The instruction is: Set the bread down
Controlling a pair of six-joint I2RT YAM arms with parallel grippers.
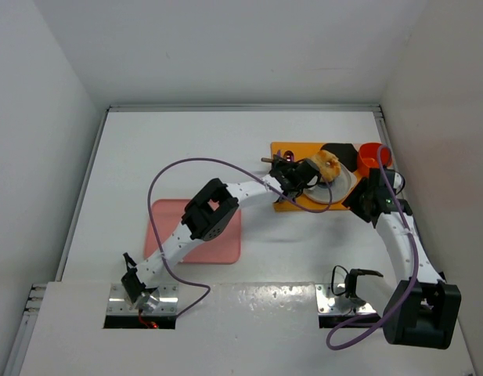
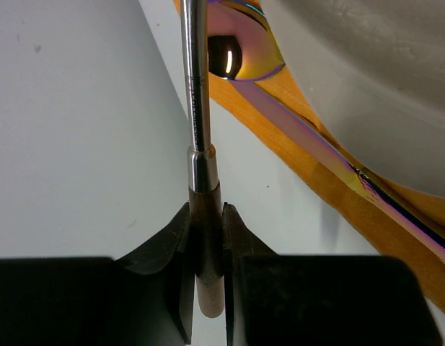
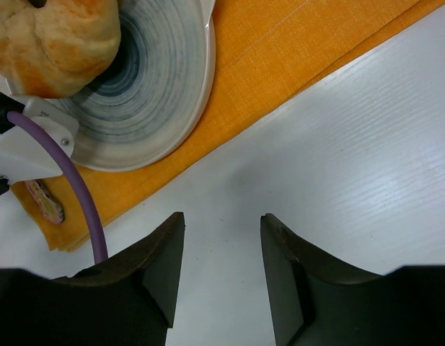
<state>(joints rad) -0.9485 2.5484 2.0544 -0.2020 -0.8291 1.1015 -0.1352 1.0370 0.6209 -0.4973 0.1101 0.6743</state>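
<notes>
The bread (image 3: 53,43) is over the white plate (image 3: 157,94), off its middle and towards the rim on the left arm's side. From the right pincer (image 3: 222,220) it lies ahead and to the left. The plate stands on an orange mat (image 3: 280,65).

The left pincer (image 2: 206,209) is clenched on the brown handle of a thin metal tool (image 2: 197,108), whose shaft runs straight ahead of the fingers and out of the wrist view. I cannot tell whether its tip touches the bun. Just to the right of that shaft a rainbow-tinted spoon (image 2: 316,155) lies on the mat beside the plate.

The right pincer is released and holds nothing. It hangs over the bare table (image 3: 366,180), with the mat's edge just ahead.

The bun is over the plate and the tool may be carrying it, so the job is probably to lower it onto the plate.
- Keep the grip on the handle firm and the shaft level.
- Once the bun is down, draw the tool back along its own line, not sideways, or the round bun may roll over the near rim.
- Keep the shaft clear of the spoon.
- Watch the purple cable (image 3: 81,202) lying left of the right pincer's fingers.
</notes>
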